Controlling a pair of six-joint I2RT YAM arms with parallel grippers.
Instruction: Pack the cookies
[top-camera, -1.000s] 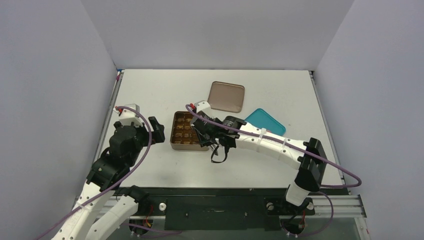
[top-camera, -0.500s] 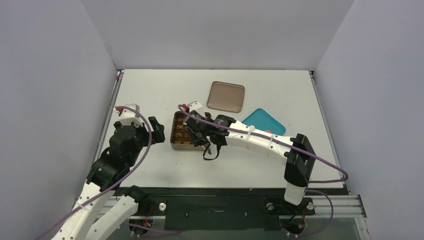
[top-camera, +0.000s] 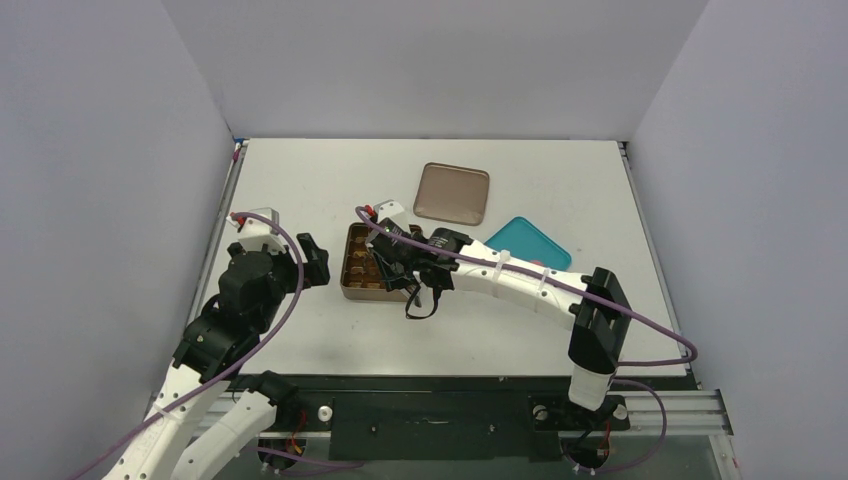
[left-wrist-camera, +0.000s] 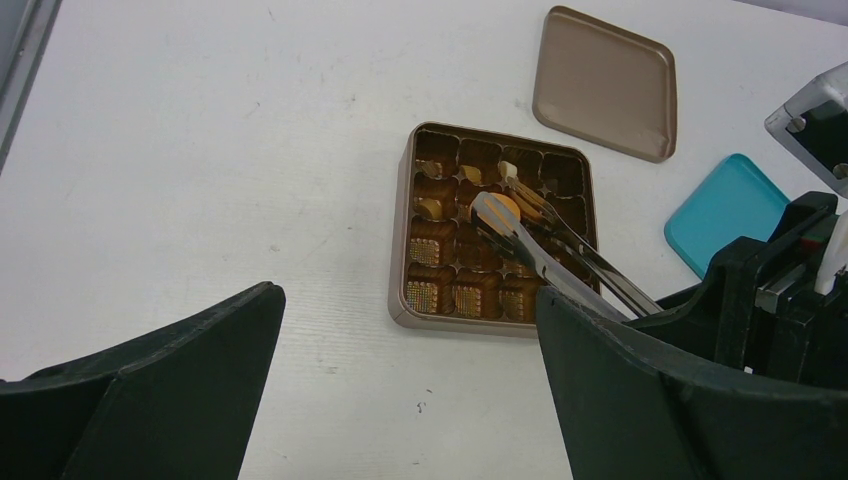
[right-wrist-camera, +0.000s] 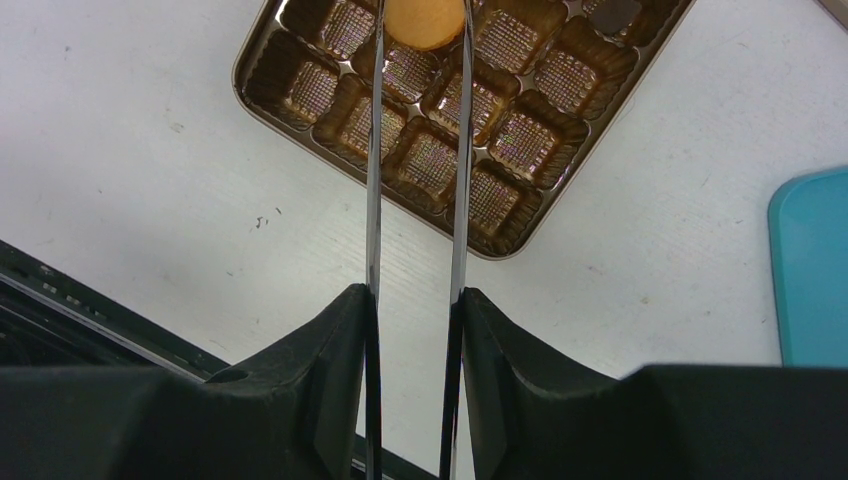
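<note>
One orange cookie (right-wrist-camera: 424, 22): it sits pinched between the tips of the tongs (right-wrist-camera: 372, 200), over the far cells of the tin (left-wrist-camera: 470, 325). I can't tell whether it touches a cell floor.
Right gripper (right-wrist-camera: 415, 310): clamped on the tongs' two steel blades, pressing them in so the tips bite the cookie's edge.
Left gripper (left-wrist-camera: 405, 300): fingers spread wide with nothing between them, waiting off to the tin's left side.
Other cookies: a cream-white piece (left-wrist-camera: 507, 168) lies in the far row, and a dark bit (right-wrist-camera: 612, 12) in a corner cell. The near rows show bare gridded bottoms.
Surroundings: the lid (left-wrist-camera: 605, 83) lies apart beyond the tin, and the teal plate (left-wrist-camera: 720, 210) is off to its right.
Weight: judging by its size, next to nothing, so the tongs carry it with no strain.
Stiffness: likely a thin, rigid disc that is brittle rather than bendy, and a hard squeeze could crack it.
Slip: smooth metal against a round rim is a poor hold, and with too little pressure it could squirt out sideways.
Best hold: across the full width, with the tips opposite each other on the rim, as they look now.
Release: probably low into a cell, easing the blades apart gently.
</note>
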